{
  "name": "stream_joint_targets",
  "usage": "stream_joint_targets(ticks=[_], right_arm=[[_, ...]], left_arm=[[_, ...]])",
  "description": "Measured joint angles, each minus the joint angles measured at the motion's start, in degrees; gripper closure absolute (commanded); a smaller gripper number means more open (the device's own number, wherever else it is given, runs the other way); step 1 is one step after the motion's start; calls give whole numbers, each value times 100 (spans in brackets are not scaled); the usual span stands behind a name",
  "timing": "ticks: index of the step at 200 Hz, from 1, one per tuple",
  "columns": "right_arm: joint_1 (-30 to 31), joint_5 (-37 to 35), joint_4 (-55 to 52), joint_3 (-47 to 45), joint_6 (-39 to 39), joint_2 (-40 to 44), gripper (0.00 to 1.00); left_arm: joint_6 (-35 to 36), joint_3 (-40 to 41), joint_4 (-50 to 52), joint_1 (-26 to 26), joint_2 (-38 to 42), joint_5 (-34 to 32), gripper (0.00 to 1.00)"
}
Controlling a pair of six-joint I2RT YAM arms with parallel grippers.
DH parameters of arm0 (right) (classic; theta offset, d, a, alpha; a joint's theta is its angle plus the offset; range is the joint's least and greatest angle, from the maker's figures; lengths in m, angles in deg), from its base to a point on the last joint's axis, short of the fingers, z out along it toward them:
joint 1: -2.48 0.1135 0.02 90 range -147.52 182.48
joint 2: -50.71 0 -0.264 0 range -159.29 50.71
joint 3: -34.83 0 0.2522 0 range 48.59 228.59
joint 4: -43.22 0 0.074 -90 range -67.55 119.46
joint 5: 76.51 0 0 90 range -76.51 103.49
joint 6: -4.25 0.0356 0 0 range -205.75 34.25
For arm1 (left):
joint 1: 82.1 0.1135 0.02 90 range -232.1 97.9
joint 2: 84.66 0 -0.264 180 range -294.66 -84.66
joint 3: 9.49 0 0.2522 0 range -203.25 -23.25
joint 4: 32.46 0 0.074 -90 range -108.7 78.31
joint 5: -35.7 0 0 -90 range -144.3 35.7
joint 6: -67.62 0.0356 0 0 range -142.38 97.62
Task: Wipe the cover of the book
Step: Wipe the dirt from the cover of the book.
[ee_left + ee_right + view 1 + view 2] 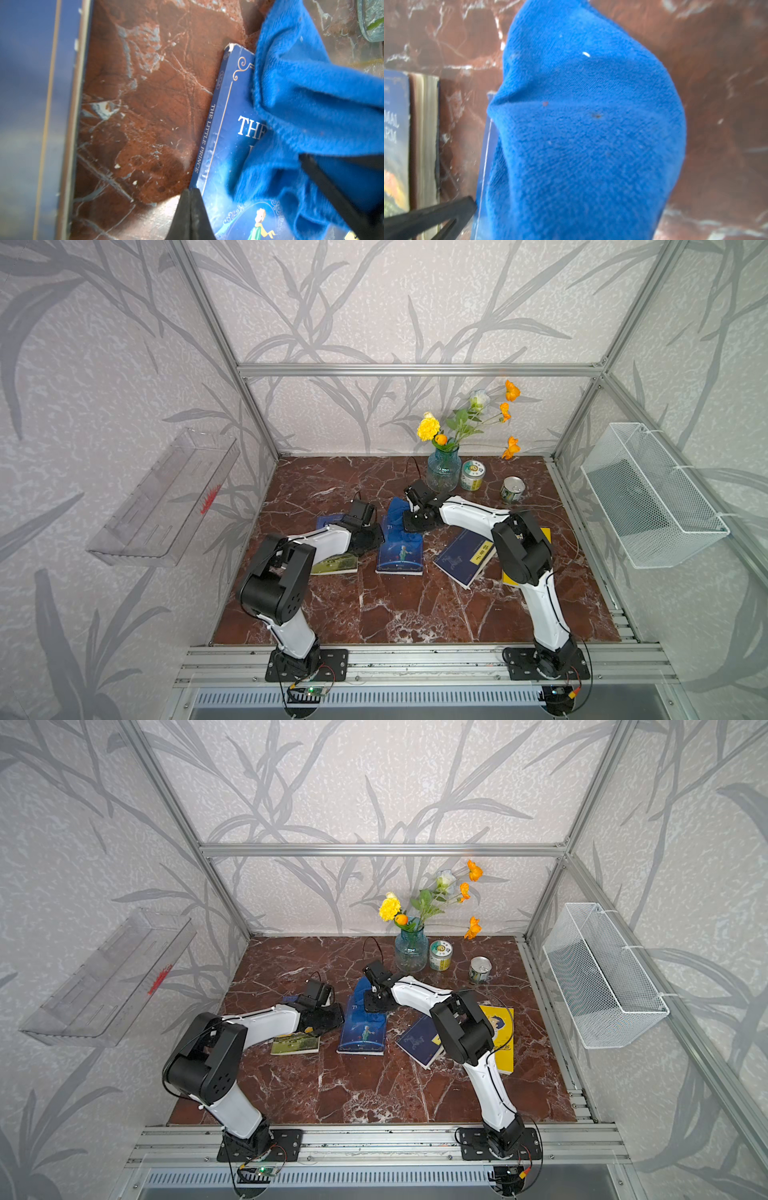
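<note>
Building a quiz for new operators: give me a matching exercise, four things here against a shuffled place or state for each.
1 blue terry cloth
2 blue-green glass vase
3 white wire-mesh basket
4 yellow paperback book

A mounted high, off to the side
B lying flat, cartoon face on cover
C draped over the blue Little Prince book
D holding orange and yellow flowers

Pairs: 1-C, 2-D, 3-A, 4-B

Bright blue cloth (pixel 397 512), navy book (pixel 401 553), red-brown white-veined marble table (pixel 395 605).
</note>
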Motion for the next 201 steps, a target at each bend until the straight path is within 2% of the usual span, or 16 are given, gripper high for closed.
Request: stream_joint_targets(ticks=[33, 68, 91, 115, 147, 181, 201], right_arm=[[278, -481, 168, -424, -55, 236, 100], [1086, -933, 474, -1652, 125, 1010, 100], [1414, -1049, 562, -1989, 234, 1233, 100], [1272, -868, 400, -1803, 249, 1156, 100], [651, -481, 59, -1016, 216, 686, 100], [186, -584, -503, 120, 46, 24, 100], [177, -636, -527, 170, -15, -15, 100]], left_arm=[[0, 0, 0, 0, 0, 4, 100], [-2, 0, 0, 2, 0, 11, 100], [-2, 0, 0, 2, 2, 11, 100], [-2, 2, 0, 2, 2, 13, 100], [-2, 17, -22, 2, 9, 11, 100], [0, 24, -52, -4, 11, 55, 100], [-2, 24, -55, -4, 11, 72, 100]])
